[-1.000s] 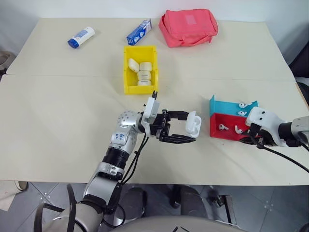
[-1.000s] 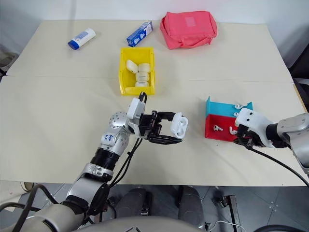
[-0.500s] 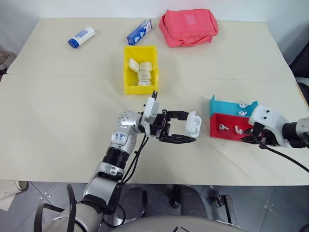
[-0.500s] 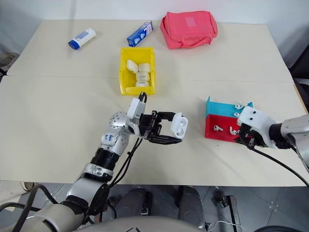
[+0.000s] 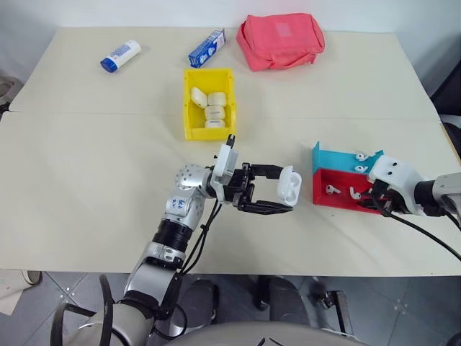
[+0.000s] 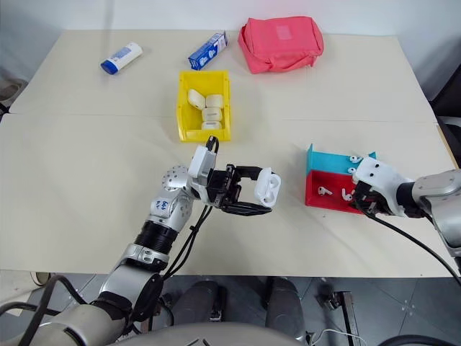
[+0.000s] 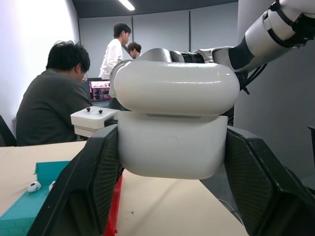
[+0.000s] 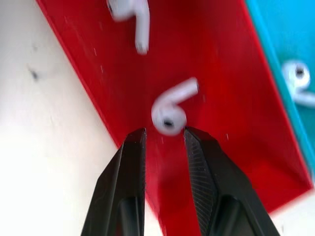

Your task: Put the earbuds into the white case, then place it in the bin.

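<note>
Gripping the white case [image 5: 289,185], lid ajar, the left tool [image 5: 277,190] holds it clamped above the surface [image 5: 86,166] near its front edge. Right tool [image 8: 162,142], fingers slightly apart, hangs over an earbud [image 8: 172,109] in the red tray [image 5: 338,199] toward the right edge. Yellow bin [image 5: 209,103] sits behind, toward the rear edge.

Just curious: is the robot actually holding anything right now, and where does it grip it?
Yes: the left gripper clamps the white case by its lower body's sides; the right gripper holds nothing.
</note>
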